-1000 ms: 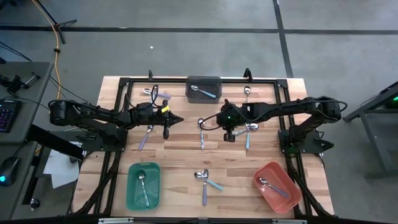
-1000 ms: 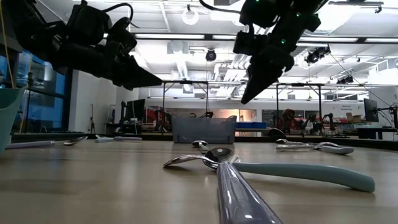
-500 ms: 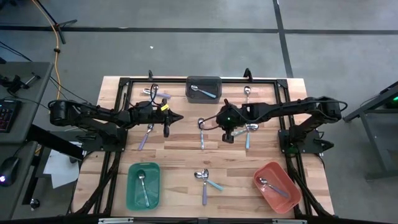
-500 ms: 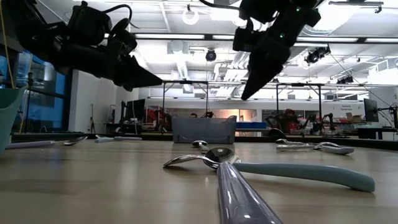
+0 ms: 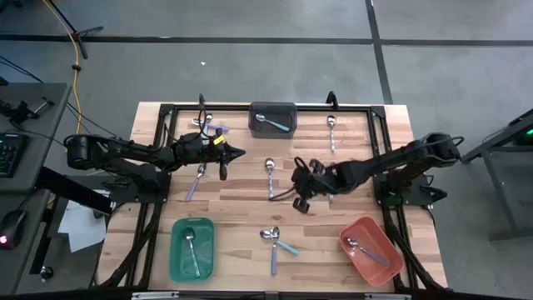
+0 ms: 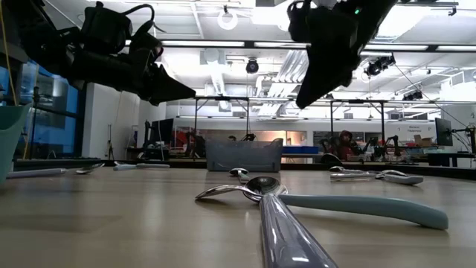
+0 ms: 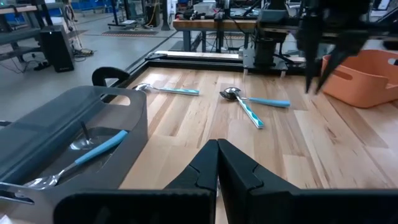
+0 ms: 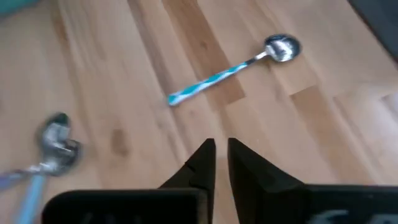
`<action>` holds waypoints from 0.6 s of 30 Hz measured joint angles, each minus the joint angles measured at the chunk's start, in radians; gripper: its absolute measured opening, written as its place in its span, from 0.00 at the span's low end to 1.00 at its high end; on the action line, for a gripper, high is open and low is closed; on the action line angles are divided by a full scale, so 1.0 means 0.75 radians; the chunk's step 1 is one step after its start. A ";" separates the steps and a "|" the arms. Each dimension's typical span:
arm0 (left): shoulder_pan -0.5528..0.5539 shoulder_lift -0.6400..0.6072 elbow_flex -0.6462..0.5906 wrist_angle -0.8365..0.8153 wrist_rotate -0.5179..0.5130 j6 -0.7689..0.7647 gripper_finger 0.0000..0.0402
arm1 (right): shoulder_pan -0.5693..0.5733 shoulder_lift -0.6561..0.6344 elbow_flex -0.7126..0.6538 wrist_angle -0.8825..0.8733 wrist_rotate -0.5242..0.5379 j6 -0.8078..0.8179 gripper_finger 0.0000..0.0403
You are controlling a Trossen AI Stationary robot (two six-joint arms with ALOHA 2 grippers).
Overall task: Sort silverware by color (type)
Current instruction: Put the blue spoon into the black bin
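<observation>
Small spoons lie scattered on the wooden table. One light-blue-handled spoon (image 5: 269, 177) (image 8: 230, 71) rests flat mid-table. A lavender spoon and a blue spoon (image 5: 273, 242) (image 6: 297, 205) lie crossed near the near edge. A lavender-handled spoon (image 5: 196, 181) lies on the left. My right gripper (image 5: 297, 202) (image 8: 216, 155) hovers slightly open and empty between the mid-table spoon and the crossed pair. My left gripper (image 5: 240, 152) (image 7: 217, 152) hovers shut above the table, near the dark grey bin (image 5: 273, 118).
The dark grey bin at the far edge holds a blue spoon (image 7: 93, 149). The green bin (image 5: 191, 248) near left and the red bin (image 5: 371, 250) near right hold one spoon each. More spoons lie at the far left (image 5: 206, 124) and far right (image 5: 331, 132).
My right gripper has swung from beside the mid-table blue spoon toward the table's near edge, starting to open. The spoons have not moved.
</observation>
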 joint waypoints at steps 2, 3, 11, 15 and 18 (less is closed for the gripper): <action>-0.001 0.000 0.000 0.000 0.000 -0.008 0.00 | 0.055 0.005 0.001 0.023 0.033 0.094 0.11; -0.002 0.000 0.000 -0.001 0.000 -0.008 0.00 | 0.082 0.011 0.001 0.036 0.044 0.131 0.14; -0.002 0.000 0.000 -0.010 0.002 0.004 0.00 | 0.239 0.161 0.002 0.194 0.012 0.385 0.32; -0.002 0.000 0.000 -0.032 0.003 0.004 0.00 | 0.315 0.252 0.054 0.221 -0.012 0.391 0.37; -0.002 0.000 0.000 -0.054 0.009 0.004 0.00 | 0.353 0.334 0.146 0.203 -0.013 0.393 0.38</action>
